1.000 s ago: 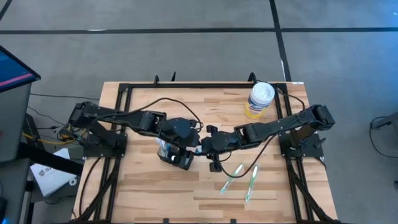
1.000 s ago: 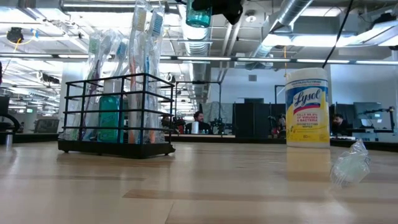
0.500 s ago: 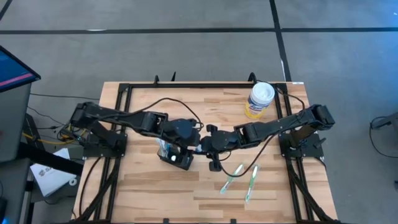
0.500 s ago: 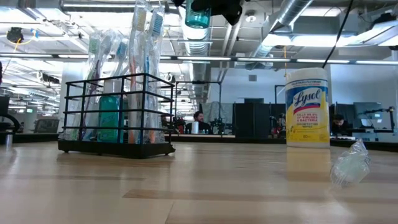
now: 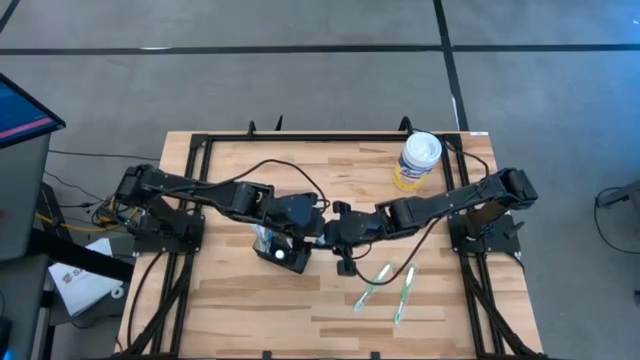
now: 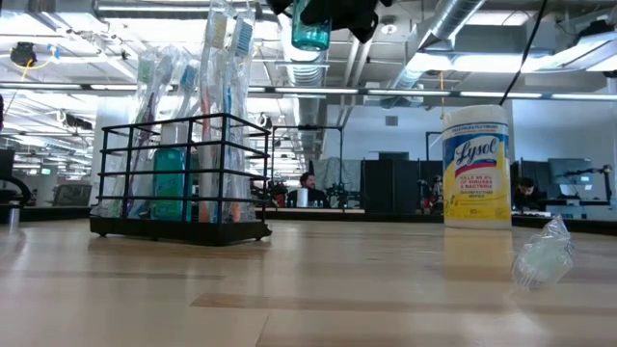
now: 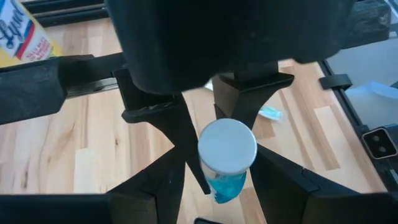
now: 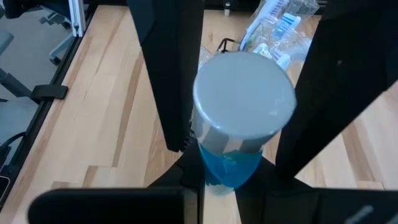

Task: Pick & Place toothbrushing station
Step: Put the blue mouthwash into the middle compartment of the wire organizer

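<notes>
I see the station [image 6: 180, 178], a black wire rack, standing on the table [image 5: 300, 300] left of centre; it holds wrapped toothbrushes [image 6: 224, 106] upright and a teal bottle [image 6: 169, 183]. In the high view it sits under the left gripper [image 5: 287, 240], partly hidden. Both arms reach in toward the table's middle, and a small bottle [image 8: 239, 134] of blue liquid with a white cap hangs in the air there. My right gripper [image 8: 249, 99] has its fingers [image 8: 171, 74] closed on that bottle's sides, and the left wrist view shows the same bottle between the left fingers [image 7: 186, 149] too, though I cannot tell whether the left jaws actually grip it. Two loose toothbrushes [image 5: 390, 285] lie on the wood nearer the right front, and a yellow wipes canister [image 5: 417, 162] stands at the right rear. Beyond the table is an open workroom with desks and seated people [image 6: 310, 186].
</notes>
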